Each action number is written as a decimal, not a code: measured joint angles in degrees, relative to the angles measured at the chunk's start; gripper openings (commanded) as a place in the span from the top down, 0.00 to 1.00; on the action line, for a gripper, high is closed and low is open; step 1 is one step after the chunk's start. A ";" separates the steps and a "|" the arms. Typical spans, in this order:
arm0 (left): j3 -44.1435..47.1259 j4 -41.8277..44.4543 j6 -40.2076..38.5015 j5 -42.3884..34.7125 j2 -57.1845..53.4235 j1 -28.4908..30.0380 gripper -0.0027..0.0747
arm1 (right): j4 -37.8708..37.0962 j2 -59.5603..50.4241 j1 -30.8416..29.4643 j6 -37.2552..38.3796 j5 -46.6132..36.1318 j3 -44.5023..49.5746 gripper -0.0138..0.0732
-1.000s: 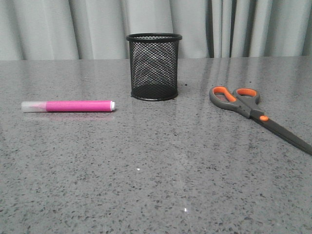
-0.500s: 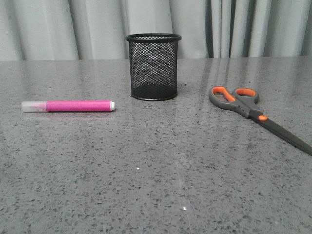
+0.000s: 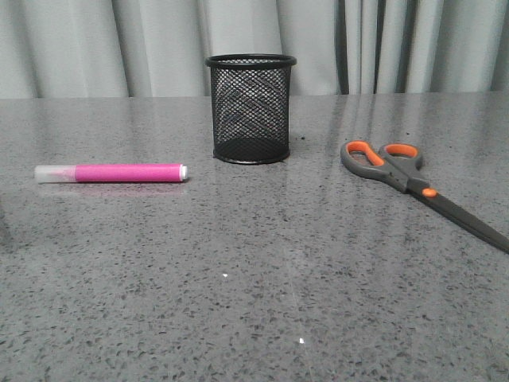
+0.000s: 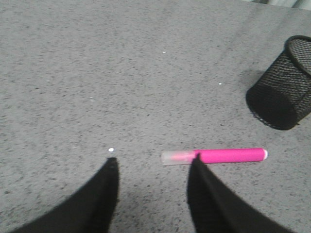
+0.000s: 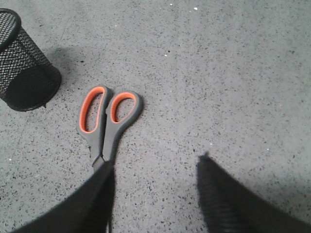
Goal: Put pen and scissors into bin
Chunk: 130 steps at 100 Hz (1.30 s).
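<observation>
The pink pen [image 3: 111,173] lies flat on the grey table at the left, clear cap to the left. The black mesh bin [image 3: 251,108] stands upright at the middle back. The scissors [image 3: 413,185] lie closed at the right, orange-lined handles toward the bin. A dark sliver of my left gripper shows at the left edge of the front view. In the left wrist view my left gripper [image 4: 154,162] is open and empty above the table, one finger overlapping the pen [image 4: 214,156]; the bin [image 4: 283,87] is beyond. In the right wrist view my right gripper [image 5: 155,162] is open and empty, one finger over the scissors [image 5: 108,121] near the pivot.
Grey curtains [image 3: 159,48] hang behind the table's far edge. The speckled grey tabletop [image 3: 254,286] stretches in front of the three objects. The bin also shows in the right wrist view [image 5: 22,68].
A sliver of my left gripper has come into the front view; the pen, bin and scissors lie where they were.
</observation>
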 measured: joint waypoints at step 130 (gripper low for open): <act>-29.93 -8.65 70.23 23.53 48.08 -10.40 0.44 | 0.00 0.00 0.28 -1.93 -0.71 0.00 0.34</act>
